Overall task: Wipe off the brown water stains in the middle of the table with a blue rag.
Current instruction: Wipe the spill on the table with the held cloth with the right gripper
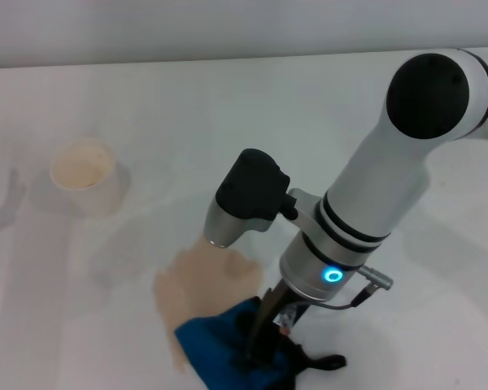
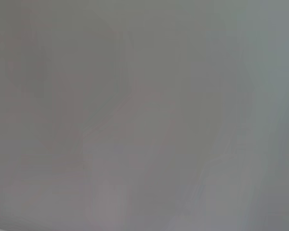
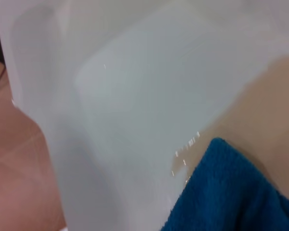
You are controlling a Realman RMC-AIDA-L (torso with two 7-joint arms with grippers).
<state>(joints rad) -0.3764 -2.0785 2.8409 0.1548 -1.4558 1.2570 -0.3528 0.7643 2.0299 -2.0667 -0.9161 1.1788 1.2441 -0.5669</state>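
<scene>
The brown water stains (image 1: 205,280) form a pale tan puddle on the white table (image 1: 228,106), near its front middle. The blue rag (image 1: 215,345) lies crumpled on the puddle's near edge, with black edging at its right. My right gripper (image 1: 263,340) comes down from the upper right and is shut on the rag, pressing it to the table. In the right wrist view the rag (image 3: 231,192) fills one corner, with the stain (image 3: 269,106) beside it. The left gripper is out of view; the left wrist view shows only a blank grey surface.
A white cup with beige lining (image 1: 85,175) stands at the table's left, apart from the puddle. The right wrist view shows the table edge and brownish floor (image 3: 14,159) beyond it.
</scene>
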